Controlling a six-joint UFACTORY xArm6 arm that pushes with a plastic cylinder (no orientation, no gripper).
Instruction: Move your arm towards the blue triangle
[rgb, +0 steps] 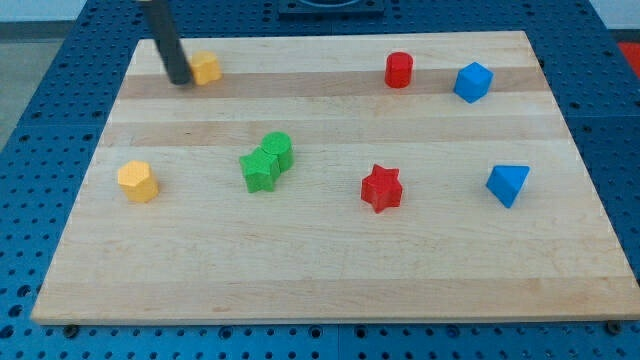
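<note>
Camera view: my tip, a bare rod with no fingers to spread or pinch, touches a yellow block at the board's top left. The blue triangle lies far toward the view's right and lower. It looks light, rigid and likely slides easily; I'd push a flat face.

My tip is moving at the view's upper left, rod leaning slightly leftward.
</note>
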